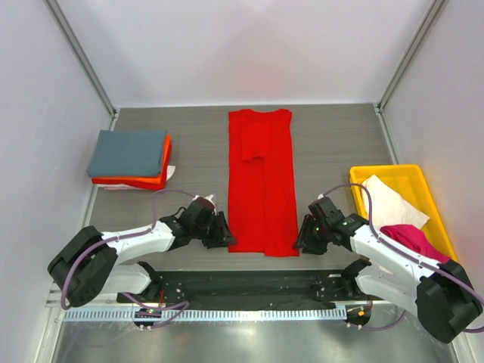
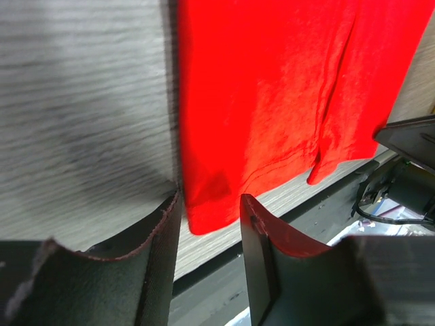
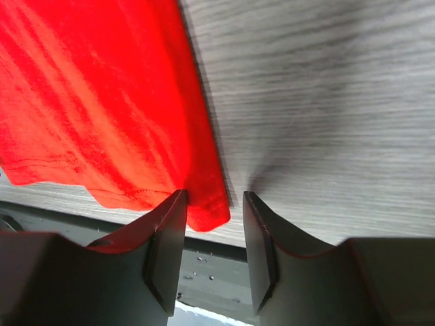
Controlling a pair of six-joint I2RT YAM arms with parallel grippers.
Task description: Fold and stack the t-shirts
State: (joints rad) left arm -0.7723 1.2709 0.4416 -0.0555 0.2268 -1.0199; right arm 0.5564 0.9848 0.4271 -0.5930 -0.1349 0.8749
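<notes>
A soft bright red t-shirt (image 1: pixel 261 181) is laid in the middle of a grey wood-grain tabletop (image 1: pixel 333 144). It is folded lengthwise into a long narrow strip, with the collar at the far end and the hem at the near edge. The left end effector (image 1: pixel 225 234) is set at the hem's left corner and the right end effector (image 1: pixel 303 236) at its right corner. In each wrist view the two dark fingers are held apart with a red corner lying between them. Neither pair is seen clamped on the cloth, so both are read as open around it.

At the far left, a folded slate grey-blue t-shirt (image 1: pixel 127 153) is stacked on a folded orange t-shirt (image 1: pixel 165 155). On the right, a rigid yellow plastic tray (image 1: pixel 423 172) is filled with a crumpled white t-shirt (image 1: pixel 389 203) and a magenta pink t-shirt (image 1: pixel 412 238), both unfolded.

The task is judged roughly half done. Two shirts are stacked and the red one is part-folded. Its crosswise fold and its move to the stack are left, followed by the two shirts in the tray.

Several things cannot be made out. A sliver of white and a reddish edge are shown under the stack, but what they belong to cannot be told. The pink shirt is partly covered by the right arm. Whether any fingertip is slid under the hem is hidden.
</notes>
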